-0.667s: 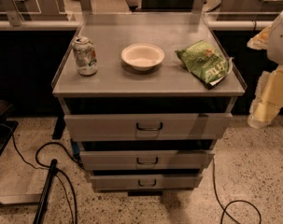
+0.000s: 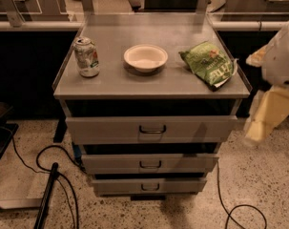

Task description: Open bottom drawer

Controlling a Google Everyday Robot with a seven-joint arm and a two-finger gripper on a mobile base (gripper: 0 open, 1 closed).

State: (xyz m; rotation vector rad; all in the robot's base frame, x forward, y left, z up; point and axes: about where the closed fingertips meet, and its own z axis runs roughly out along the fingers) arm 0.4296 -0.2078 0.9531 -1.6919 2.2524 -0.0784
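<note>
A grey metal cabinet with three drawers stands in the middle of the camera view. The bottom drawer is the lowest and narrowest-looking, with a flat grey front and a small dark bracket handle. Its front sits flush in line with the stepped fronts above. The middle drawer and top drawer are above it. My gripper hangs at the right edge, beside the cabinet's right side but higher than its top, well away from the bottom handle.
On the cabinet top stand a drink can, a white bowl and a green chip bag. Black cables and a dark pole lie on the speckled floor at left; another cable runs at right.
My arm at the right has shifted slightly leftward and lower, closer to the cabinet's right side. The drawers and the things on top have not moved.
</note>
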